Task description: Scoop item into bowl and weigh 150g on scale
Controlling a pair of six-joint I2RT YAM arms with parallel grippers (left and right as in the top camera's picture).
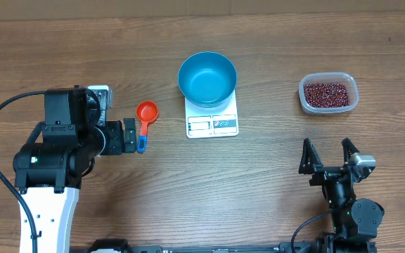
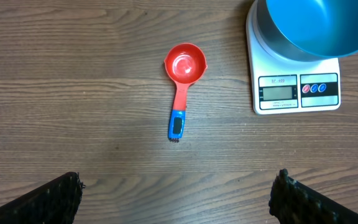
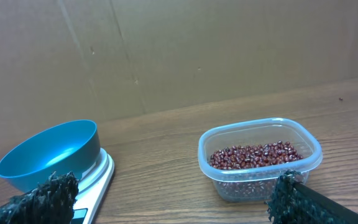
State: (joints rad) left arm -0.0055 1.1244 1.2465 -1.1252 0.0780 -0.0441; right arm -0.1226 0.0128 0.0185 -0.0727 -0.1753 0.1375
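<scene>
1. The left gripper [image 2: 178, 180] stands spread wide and holds nothing; its two dark fingers [image 2: 58, 199] frame the lower corners of its wrist view.
2. Ahead of those fingers, a red scoop [image 2: 180, 93] with a blue handle tip lies flat on the wooden table [image 1: 259, 197], cup facing up. From above, the handle end sits right by the left fingertips, though I cannot tell whether they touch it.
3. The right gripper [image 1: 326, 151] is also spread wide with nothing between its fingers, low at the near right of the table and pointing towards the far edge.
4. The beans [image 3: 257, 155] lie in a loose red-brown heap inside a clear plastic tub [image 3: 213, 171], which stands on the table on the right side, beyond the right gripper and well apart from the scale.
5. The blue bowl [image 1: 207, 77] sits upright on the white scale [image 1: 212, 125], near the middle of the table. It covers the back part of the platform, and its inside shows bare blue.
6. The scale's grey display and blue-edged panels face the near edge, clear of the bowl. The scoop lies just to its left, not touching it.
7. Behind the table, the right wrist view shows a brown cardboard wall [image 3: 166, 50].
</scene>
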